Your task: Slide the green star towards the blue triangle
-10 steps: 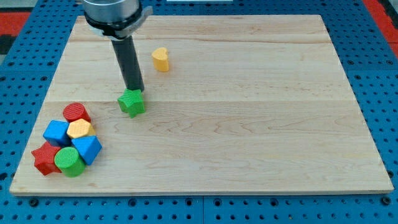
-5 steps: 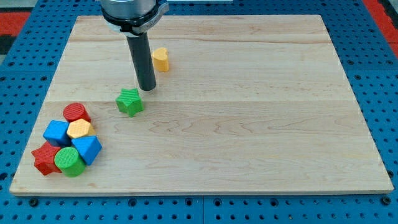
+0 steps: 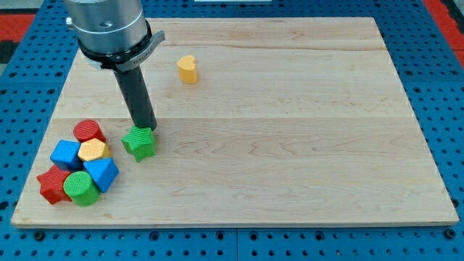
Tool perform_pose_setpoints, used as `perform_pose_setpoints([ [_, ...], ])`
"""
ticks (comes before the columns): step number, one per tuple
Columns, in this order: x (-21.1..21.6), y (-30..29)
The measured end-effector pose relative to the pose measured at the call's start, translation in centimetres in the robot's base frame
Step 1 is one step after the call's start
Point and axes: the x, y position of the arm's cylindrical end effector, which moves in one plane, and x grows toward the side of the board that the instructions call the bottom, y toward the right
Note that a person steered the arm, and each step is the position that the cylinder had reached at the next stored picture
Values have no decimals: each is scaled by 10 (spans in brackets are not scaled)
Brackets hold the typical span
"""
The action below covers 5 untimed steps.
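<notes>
The green star (image 3: 139, 143) lies on the wooden board at the view's left, a short gap to the right of a cluster of blocks. The blue triangle (image 3: 102, 173) sits at the lower right of that cluster, below and left of the star. My tip (image 3: 146, 127) rests at the star's upper edge, touching or almost touching it. The dark rod rises from there toward the view's top left.
The cluster holds a red cylinder (image 3: 88, 131), a blue cube (image 3: 65, 153), a yellow hexagon block (image 3: 94, 150), a red star (image 3: 51, 185) and a green cylinder (image 3: 80, 188). A yellow heart-like block (image 3: 188, 69) stands alone near the view's top.
My tip swung right off the star, then came back down-left behind it. The green star has slid down and left, closer to the cluster.
</notes>
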Motion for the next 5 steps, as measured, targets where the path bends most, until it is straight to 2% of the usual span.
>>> perform_pose_setpoints([
  [3,24,-7],
  [4,8,58],
  [5,-42,153],
])
